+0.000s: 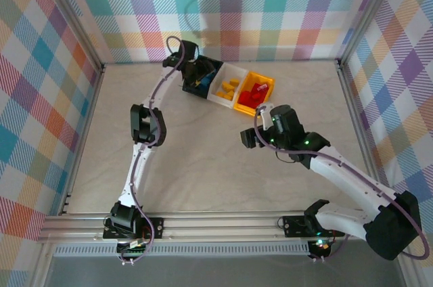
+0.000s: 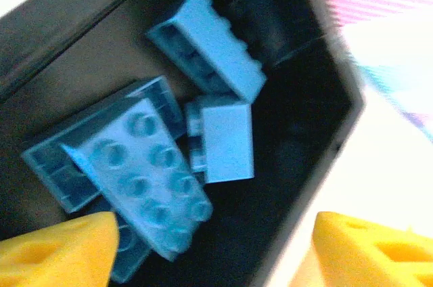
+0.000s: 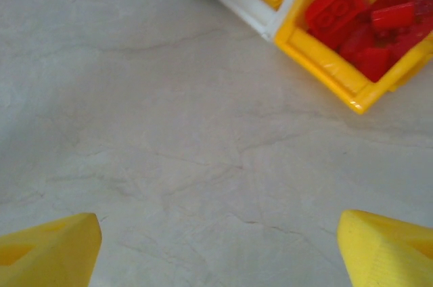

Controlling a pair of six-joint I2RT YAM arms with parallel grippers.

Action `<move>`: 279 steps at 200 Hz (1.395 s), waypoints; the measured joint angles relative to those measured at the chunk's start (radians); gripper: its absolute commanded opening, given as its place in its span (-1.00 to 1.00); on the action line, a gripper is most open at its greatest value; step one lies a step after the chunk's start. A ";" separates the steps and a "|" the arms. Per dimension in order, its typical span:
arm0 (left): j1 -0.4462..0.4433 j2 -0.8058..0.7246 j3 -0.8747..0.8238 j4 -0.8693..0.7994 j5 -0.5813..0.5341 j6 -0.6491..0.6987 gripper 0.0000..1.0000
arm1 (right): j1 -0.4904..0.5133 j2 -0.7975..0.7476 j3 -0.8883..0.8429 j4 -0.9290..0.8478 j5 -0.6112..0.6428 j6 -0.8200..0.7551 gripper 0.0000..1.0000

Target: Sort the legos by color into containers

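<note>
Three joined containers stand at the back of the table: a black bin [image 1: 211,65], a white bin [image 1: 238,70] and a yellow-orange bin [image 1: 269,81]. Blue legos [image 2: 142,175] lie in the black bin, yellow legos [image 1: 229,87] in the white one, red legos [image 1: 254,94] in the yellow-orange one. My left gripper [image 2: 216,250] hangs open over the black bin [image 2: 81,36], nothing between its fingers. My right gripper [image 3: 220,250] stands open above bare table, short of the yellow-orange bin [image 3: 338,74] with its red legos [image 3: 365,23].
Aluminium frame rails run along the table's sides and near edge [image 1: 203,223]. Checked cloth walls close in the back and sides. The left arm [image 1: 147,124] stretches from its base up to the bins.
</note>
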 measured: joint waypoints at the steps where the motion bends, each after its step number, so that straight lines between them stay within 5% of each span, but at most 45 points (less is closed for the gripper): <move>1: 0.000 0.000 0.000 0.003 0.001 -0.002 0.65 | -0.005 0.000 -0.001 0.000 -0.003 -0.001 0.81; 62: 0.000 -0.068 -0.018 -0.054 0.043 0.108 0.75 | -0.304 -0.030 -0.021 0.060 -0.119 -0.078 0.85; 109: -0.001 -0.515 -0.386 -0.086 -0.021 0.283 0.86 | -0.568 0.041 -0.148 0.278 -0.214 -0.099 0.83; 180: 0.151 -1.131 -1.410 0.275 -0.314 0.387 0.95 | -0.580 0.300 -0.339 0.698 -0.206 -0.174 0.85; 240: 0.282 -1.195 -1.891 0.724 -0.401 0.527 0.94 | -0.580 0.419 -0.407 1.027 -0.179 -0.173 0.92; 279: 0.282 -1.161 -2.004 0.966 -0.376 0.621 0.95 | -0.580 0.435 -0.434 1.087 -0.156 -0.169 0.98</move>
